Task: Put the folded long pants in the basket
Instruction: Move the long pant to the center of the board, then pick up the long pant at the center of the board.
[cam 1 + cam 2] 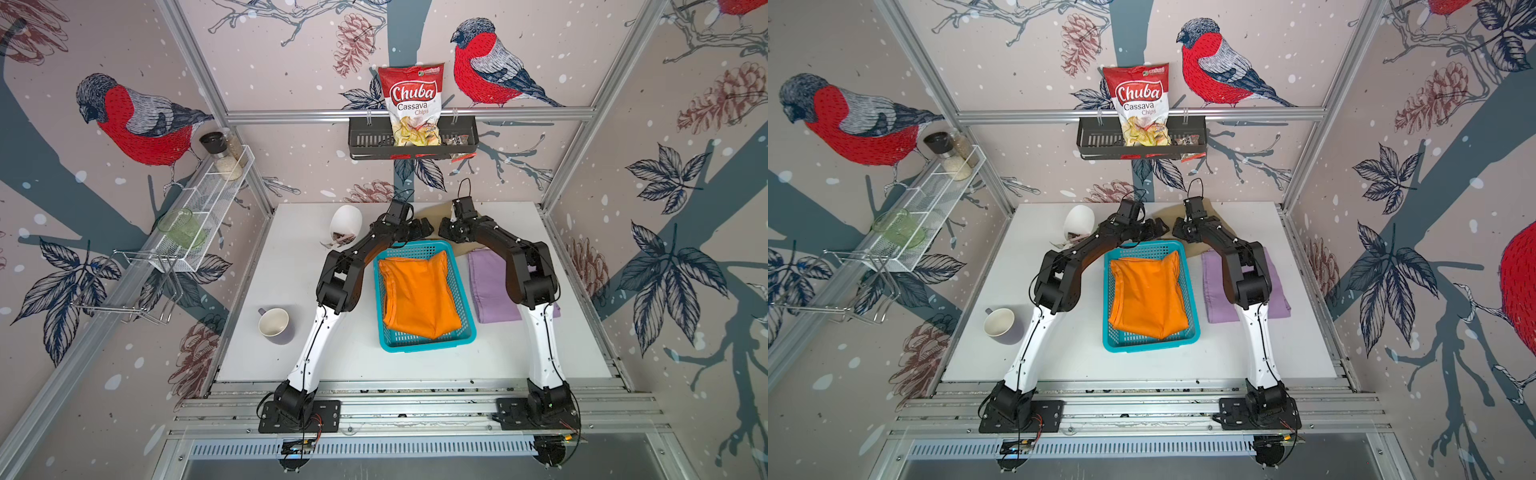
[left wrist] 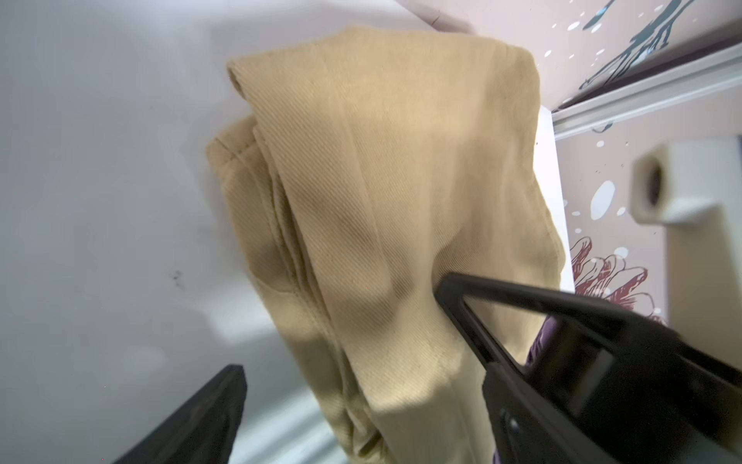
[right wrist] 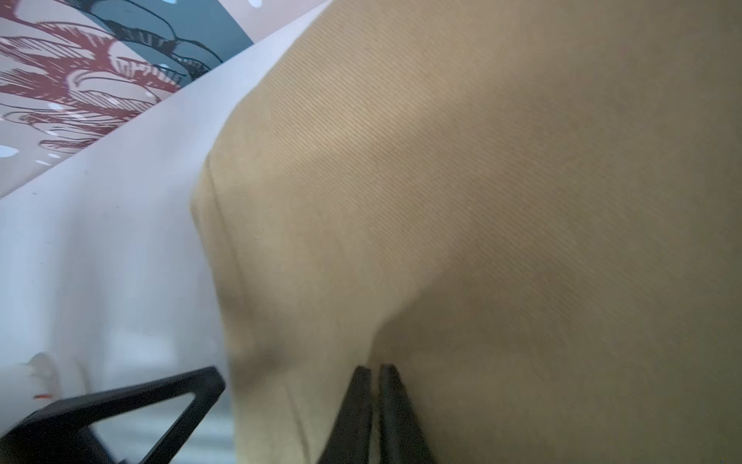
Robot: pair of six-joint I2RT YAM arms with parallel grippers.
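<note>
Presently the tan pants [image 2: 381, 201] lie just ahead of both pincers: left pincer [image 2: 341, 325] gapes wide, right pincer [image 3: 293, 373] slightly parted, neither gripping.

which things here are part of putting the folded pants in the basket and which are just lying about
Part of the job:
- folded orange cloth pants, already in the basket
- turquoise slotted plastic basket
- folded lilac cloth pants, on the table
- folded tan twill pants, at both grippers

Lying about:
- white mug
- tipped white cup
- red chips bag
- black wall rack
</note>
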